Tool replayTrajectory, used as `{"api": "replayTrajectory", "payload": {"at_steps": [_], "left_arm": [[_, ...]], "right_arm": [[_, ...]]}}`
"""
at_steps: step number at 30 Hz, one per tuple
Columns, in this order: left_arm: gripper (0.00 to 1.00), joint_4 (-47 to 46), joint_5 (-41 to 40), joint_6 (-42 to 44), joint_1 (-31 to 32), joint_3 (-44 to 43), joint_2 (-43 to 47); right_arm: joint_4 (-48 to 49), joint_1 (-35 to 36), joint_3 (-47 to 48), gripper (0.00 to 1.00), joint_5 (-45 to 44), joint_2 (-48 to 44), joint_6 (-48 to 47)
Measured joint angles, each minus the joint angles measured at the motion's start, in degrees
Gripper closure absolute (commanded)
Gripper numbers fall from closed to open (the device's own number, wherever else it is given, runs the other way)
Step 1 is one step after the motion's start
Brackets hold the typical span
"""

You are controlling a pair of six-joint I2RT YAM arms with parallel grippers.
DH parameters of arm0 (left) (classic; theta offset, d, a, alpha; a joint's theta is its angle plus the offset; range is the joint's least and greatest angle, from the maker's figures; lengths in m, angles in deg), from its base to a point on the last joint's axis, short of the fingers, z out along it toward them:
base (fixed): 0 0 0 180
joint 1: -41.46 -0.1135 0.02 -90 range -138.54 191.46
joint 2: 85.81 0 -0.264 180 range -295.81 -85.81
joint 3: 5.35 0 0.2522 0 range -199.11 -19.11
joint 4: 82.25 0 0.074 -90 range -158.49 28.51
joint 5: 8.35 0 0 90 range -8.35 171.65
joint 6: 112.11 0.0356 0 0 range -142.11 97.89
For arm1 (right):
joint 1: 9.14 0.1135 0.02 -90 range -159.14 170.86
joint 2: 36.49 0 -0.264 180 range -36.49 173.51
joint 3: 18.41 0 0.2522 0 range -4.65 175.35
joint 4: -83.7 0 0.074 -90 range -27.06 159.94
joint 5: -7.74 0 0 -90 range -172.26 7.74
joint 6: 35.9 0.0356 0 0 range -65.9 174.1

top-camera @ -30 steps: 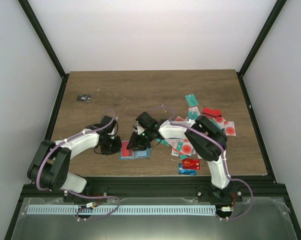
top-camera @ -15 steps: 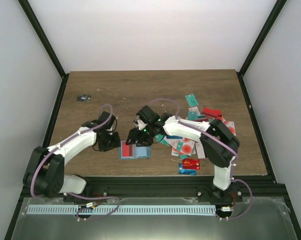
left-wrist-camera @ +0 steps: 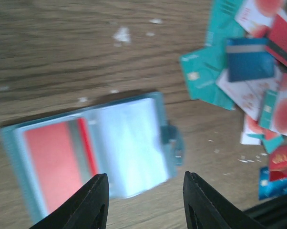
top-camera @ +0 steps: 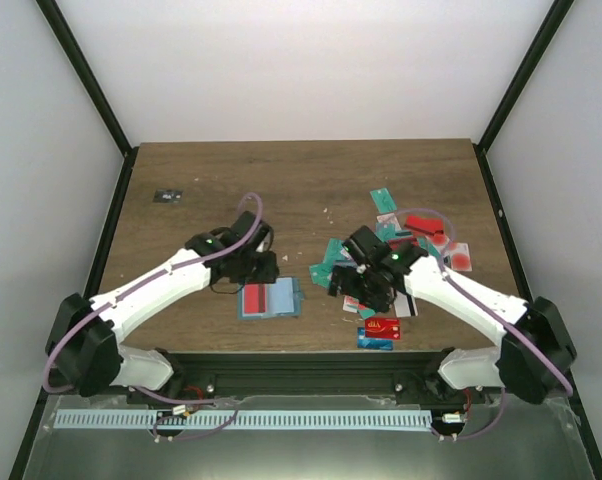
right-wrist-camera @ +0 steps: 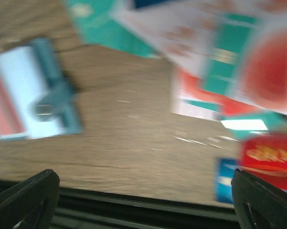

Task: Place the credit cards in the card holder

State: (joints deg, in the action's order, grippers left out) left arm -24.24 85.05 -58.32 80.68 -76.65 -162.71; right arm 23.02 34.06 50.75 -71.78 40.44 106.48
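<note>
While left pincer (left-wrist-camera: 146, 202) and right pincer (right-wrist-camera: 144, 200) gape empty, card holder (top-camera: 270, 299) lies open near table (top-camera: 281, 180) edge

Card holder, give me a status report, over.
Left jaws and right jaws open, empty. Card holder lies open, one red card inside. Credit cards heaped loose beside it. Nothing blocking.

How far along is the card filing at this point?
Barely begun. Done: one red card sits in the open card holder. In hand: nothing. The left gripper and right gripper are both open and empty, and the right one is near the heap. Left: the heap of cards, lying loose outside the holder.
</note>
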Motion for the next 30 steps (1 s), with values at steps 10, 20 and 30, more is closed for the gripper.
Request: {"api": "replayTrajectory", "payload": {"at_steps": [10,20,30], "left_arm": [[0.57,-8.94,5.99,1.07,9.94,-9.03,-15.43],[0.58,-10.73,9.79,3.26,12.37,-13.84,-21.84],[0.59,-10.78,10.23,4.17,12.57,-12.72,-21.81]], "right_arm": [[-9.99,-8.96,-13.99,0.0,-5.81,-8.04,9.46],[-8.68,-9.88,-17.03,0.0,-6.1,-6.84,14.12],[-3.56,-10.73,-20.11,0.0,-4.63,-2.67,14.6]]}}
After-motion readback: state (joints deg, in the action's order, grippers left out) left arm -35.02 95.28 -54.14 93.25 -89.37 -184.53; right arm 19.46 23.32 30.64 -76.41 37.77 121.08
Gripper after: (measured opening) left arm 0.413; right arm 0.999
